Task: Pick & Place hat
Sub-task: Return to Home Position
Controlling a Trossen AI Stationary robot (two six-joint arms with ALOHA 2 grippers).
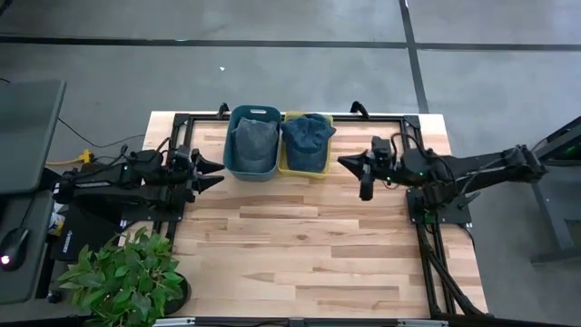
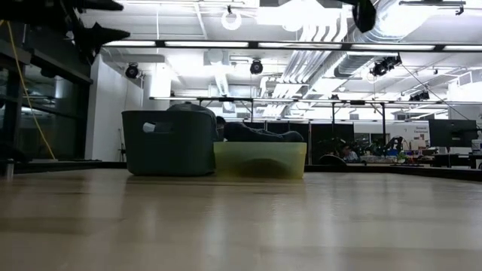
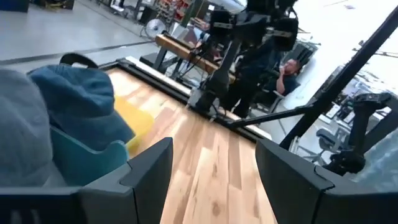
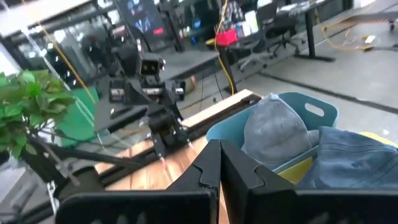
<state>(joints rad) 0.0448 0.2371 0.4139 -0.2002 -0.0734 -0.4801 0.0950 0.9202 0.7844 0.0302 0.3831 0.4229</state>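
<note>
A grey hat (image 1: 255, 138) lies in a teal basket (image 1: 238, 166) at the table's far edge. Next to it on the right, a blue hat (image 1: 307, 136) lies in a yellow bin (image 1: 289, 170). My left gripper (image 1: 219, 173) hovers open just left of the basket, pointing level toward the table's right edge; its fingers (image 3: 149, 169) have nothing between them. My right gripper (image 1: 342, 162) hovers shut just right of the yellow bin, pointing toward the table's left edge, its fingers (image 4: 210, 163) closed together and empty. Both hats also show in the right wrist view: the grey hat (image 4: 273, 127) and the blue hat (image 4: 354, 155).
Bare wooden tabletop (image 1: 309, 245) stretches from the two containers to the near edge. A potted plant (image 1: 123, 277) stands at the near left corner. Black frame rails (image 1: 427, 236) run along the table's sides. In the low view the basket (image 2: 169, 143) and the bin (image 2: 260, 159) stand side by side.
</note>
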